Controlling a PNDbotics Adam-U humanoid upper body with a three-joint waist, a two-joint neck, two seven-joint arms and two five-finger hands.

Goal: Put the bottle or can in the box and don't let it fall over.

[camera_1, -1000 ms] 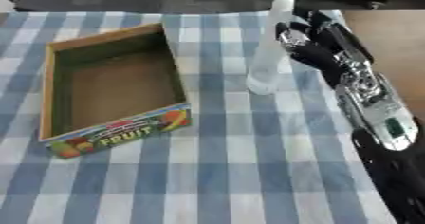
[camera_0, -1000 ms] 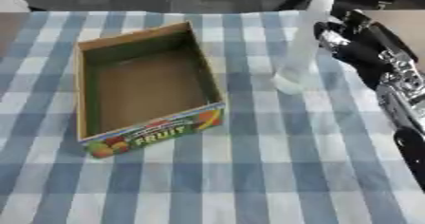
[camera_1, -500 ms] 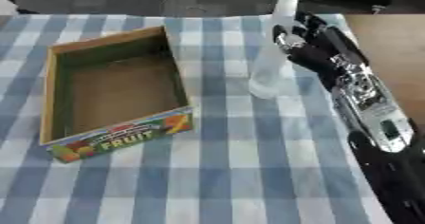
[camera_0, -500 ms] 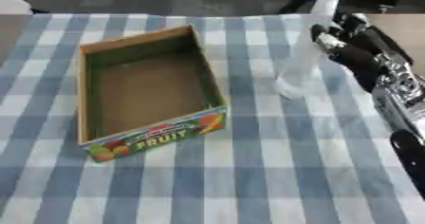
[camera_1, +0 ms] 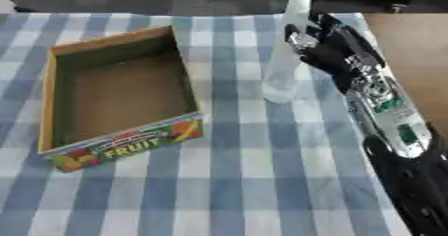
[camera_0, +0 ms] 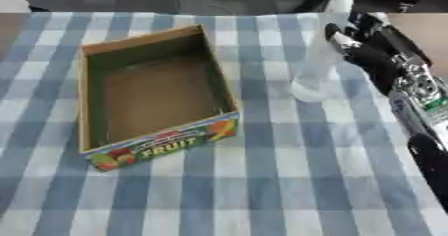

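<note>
Clear plastic, that is what the bottle (camera_1: 284, 55) looks like: tall, see-through, with a pale cap end up near the far edge of the table. It stands upright on the blue-and-white checked cloth (camera_0: 262, 180), to the right of the box (camera_0: 153, 92) and apart from it, with a strip of cloth between the two.

From where I stand, the right hand (camera_1: 324, 47) has come in from the right side and sits against the bottle's right flank, about midway up its body. Its dark fingers (camera_0: 343, 45) are bent toward the bottle and seem to touch it, but I cannot tell whether they wrap round it or just rest beside it; the see-through plastic and the black of the hand blur together there. The forearm (camera_1: 385, 110), black with silver parts and a small green spot, runs down the right side of the table toward the near edge.

The box is open-topped cardboard, brown inside with a greenish tint on the inner walls. It lies slightly askew on the cloth, and its near end wall bears fruit pictures and the word FRUIT. Nothing lies inside it.

Past the far edge of the cloth the floor is dark grey. No left hand shows in either view.
</note>
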